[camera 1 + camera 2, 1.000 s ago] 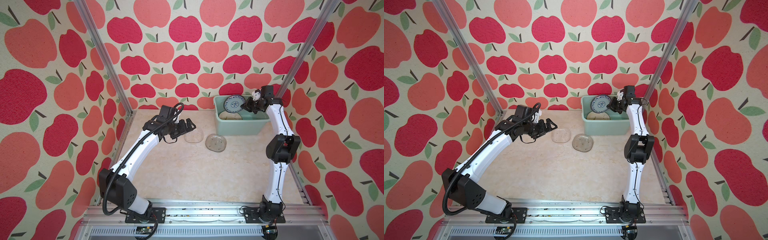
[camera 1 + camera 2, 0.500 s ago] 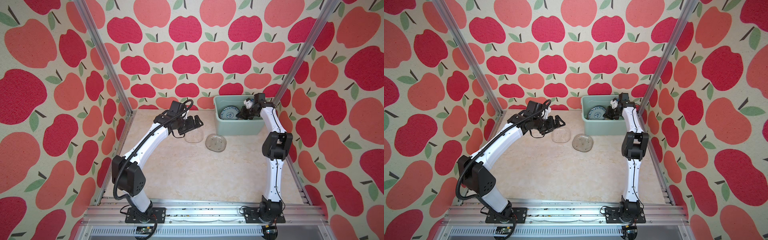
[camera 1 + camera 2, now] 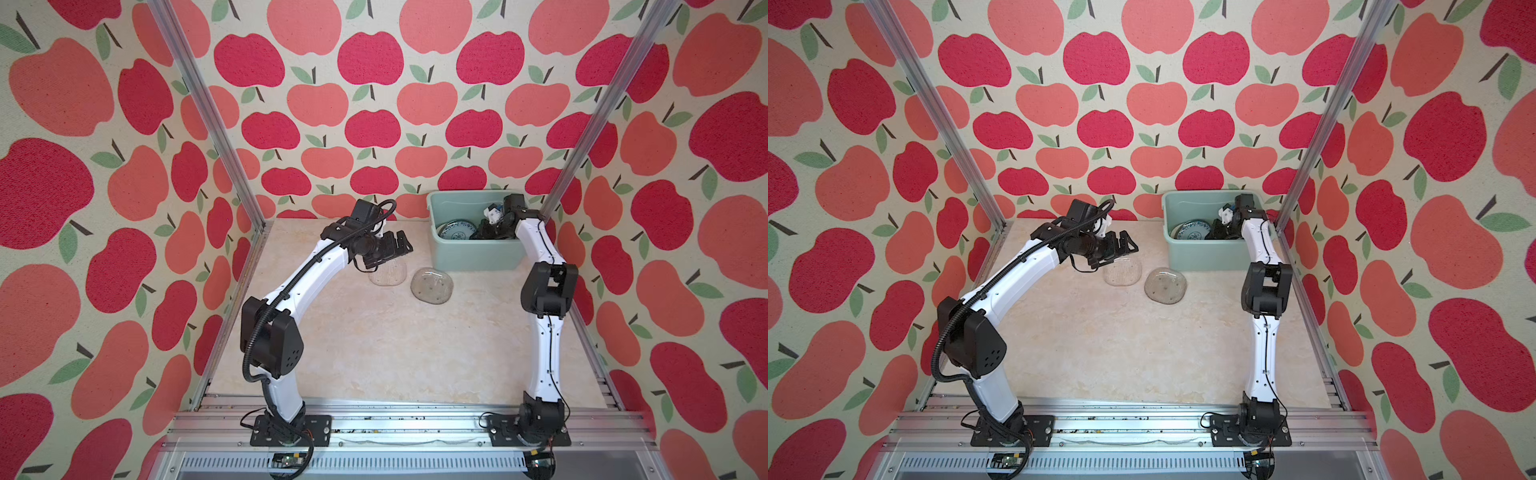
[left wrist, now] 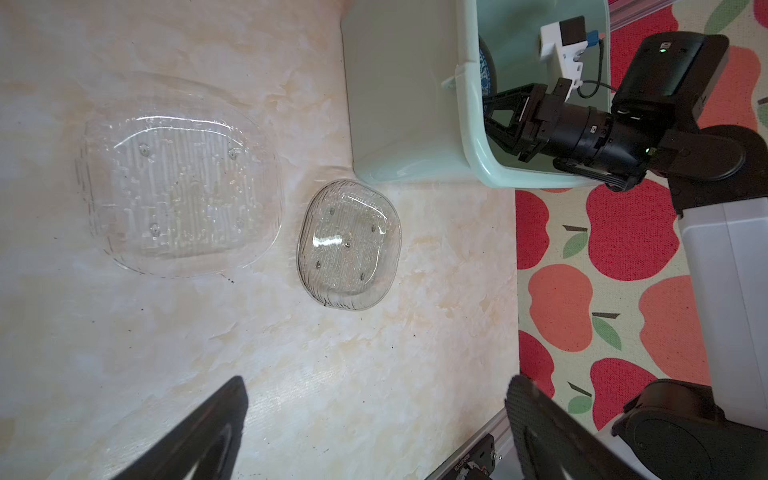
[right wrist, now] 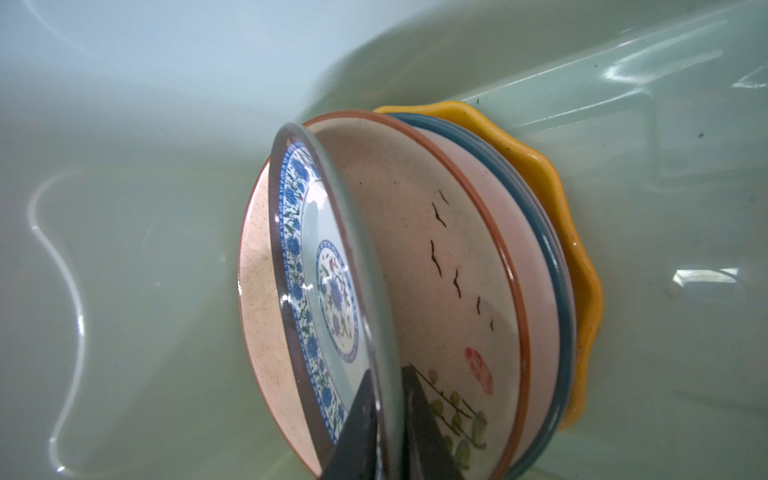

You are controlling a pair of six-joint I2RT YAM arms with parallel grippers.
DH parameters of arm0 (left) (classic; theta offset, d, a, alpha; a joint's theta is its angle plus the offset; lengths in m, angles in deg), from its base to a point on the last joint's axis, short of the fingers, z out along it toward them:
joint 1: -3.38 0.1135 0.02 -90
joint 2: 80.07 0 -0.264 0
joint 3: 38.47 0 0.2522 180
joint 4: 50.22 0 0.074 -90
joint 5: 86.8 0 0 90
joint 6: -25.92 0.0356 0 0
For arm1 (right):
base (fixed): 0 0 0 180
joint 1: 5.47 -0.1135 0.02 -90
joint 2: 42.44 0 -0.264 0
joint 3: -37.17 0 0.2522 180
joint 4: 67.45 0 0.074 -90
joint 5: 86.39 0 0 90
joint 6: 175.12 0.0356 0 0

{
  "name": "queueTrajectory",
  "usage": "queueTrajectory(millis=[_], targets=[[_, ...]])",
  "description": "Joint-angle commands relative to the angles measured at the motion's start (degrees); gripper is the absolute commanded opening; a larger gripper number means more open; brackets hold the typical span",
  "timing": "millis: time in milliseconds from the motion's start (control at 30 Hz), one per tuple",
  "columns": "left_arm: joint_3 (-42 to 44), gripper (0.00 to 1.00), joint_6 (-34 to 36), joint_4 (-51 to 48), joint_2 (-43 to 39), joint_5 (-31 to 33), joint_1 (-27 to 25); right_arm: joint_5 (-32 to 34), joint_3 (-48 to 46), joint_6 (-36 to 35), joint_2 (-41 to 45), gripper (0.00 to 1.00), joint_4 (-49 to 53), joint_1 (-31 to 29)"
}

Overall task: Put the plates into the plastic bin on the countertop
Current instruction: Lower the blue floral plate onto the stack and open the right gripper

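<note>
Left arm (image 3: 309, 270) and right arm (image 3: 536, 241) white-shelled, black joints, corrugated black cable (image 3: 248, 345), black fingers (image 4: 199, 436).

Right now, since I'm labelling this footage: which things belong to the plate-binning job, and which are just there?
Job: plastic bin; blue-patterned plate, in the right gripper; cream plate and yellow plate under it; larger clear plate and smaller clear plate, on the countertop.
Just there: apple wallpaper; aluminium rails.

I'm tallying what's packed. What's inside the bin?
A nested stack: a blue plate tilted on top, its rim between the fingers of the right gripper, then a cream dish, a teal plate and a yellow plate. Anything beneath is covered.
</note>
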Motion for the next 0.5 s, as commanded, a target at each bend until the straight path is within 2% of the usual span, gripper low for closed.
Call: queueTrajectory(millis=[0,133,267,400,467], targets=[[-2.6,0.99,0.1,-2.3,1.6,0.4,-0.4,0.6,1.3,-1.5,-1.5,0.17,-0.6,-0.2],[-3.6,0.99,0.2,-2.9,2.8,0.4,-0.7,1.5,1.3,-1.4,-1.4,0.23,-1.0,0.0],[-4.4,0.99,0.5,-3.1,3.7,0.5,-1.0,2.8,1.3,-1.7,-0.8,0.37,-0.6,0.4],[-4.8,0.99,0.5,-3.8,3.8,1.3,-1.4,4.9,0.9,-2.4,1.0,0.56,-0.5,0.6],[-4.9,0.99,0.6,-4.2,3.5,2.0,-1.6,5.6,-0.2,-2.7,2.4,0.6,-1.4,0.5]])
